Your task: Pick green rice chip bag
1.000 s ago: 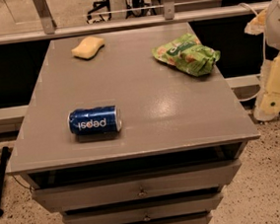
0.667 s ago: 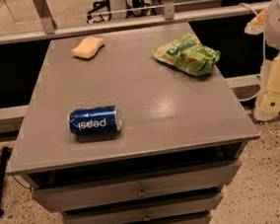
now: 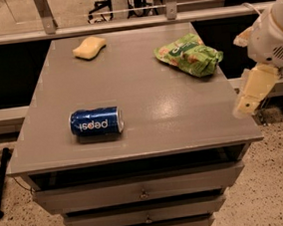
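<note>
The green rice chip bag (image 3: 188, 55) is light green and glossy, with white lettering and orange-red spots. It lies at the far right of the grey table (image 3: 144, 84). My gripper (image 3: 250, 99) hangs from the white arm (image 3: 274, 37) just off the table's right edge. It is nearer to the camera than the bag, to the bag's right, and does not touch it. It holds nothing that I can see.
A blue Pepsi can (image 3: 96, 122) lies on its side at the front left of the table. A pale yellow sponge (image 3: 89, 47) sits at the far left. Drawers (image 3: 141, 191) are below the tabletop. A metal rail (image 3: 123, 23) runs behind the table.
My gripper and arm have moved left, closer to the table's right edge. The bag, the can and the sponge have not moved.
</note>
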{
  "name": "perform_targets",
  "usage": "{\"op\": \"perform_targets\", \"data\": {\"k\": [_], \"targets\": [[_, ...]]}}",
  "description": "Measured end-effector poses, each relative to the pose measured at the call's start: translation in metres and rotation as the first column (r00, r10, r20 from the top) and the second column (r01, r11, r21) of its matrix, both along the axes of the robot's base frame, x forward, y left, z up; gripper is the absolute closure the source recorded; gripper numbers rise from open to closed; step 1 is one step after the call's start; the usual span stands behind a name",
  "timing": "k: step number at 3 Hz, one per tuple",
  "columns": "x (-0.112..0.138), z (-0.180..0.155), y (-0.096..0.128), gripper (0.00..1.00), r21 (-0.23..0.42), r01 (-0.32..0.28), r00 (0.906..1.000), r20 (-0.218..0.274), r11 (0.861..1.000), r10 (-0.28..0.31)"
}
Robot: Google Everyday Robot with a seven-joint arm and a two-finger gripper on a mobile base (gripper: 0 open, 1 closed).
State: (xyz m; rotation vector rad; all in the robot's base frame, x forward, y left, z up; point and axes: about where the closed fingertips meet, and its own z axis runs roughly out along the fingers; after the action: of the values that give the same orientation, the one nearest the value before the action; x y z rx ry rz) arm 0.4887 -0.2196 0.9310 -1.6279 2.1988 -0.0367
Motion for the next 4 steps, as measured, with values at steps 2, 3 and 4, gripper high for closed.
{"op": "perform_targets", "data": {"k": [2,3,4], "targets": [[0.140,-0.060,0.023,0.00,0.104,-0.042,0.9884,0.149,0.994,0.026],[0.194,-0.064,0.028,0.00,0.119,-0.059,0.9731,0.229,0.991,0.030],[0.222,-0.068,0.030,0.16,0.130,-0.041,0.9718,0.236,0.991,0.009]]}}
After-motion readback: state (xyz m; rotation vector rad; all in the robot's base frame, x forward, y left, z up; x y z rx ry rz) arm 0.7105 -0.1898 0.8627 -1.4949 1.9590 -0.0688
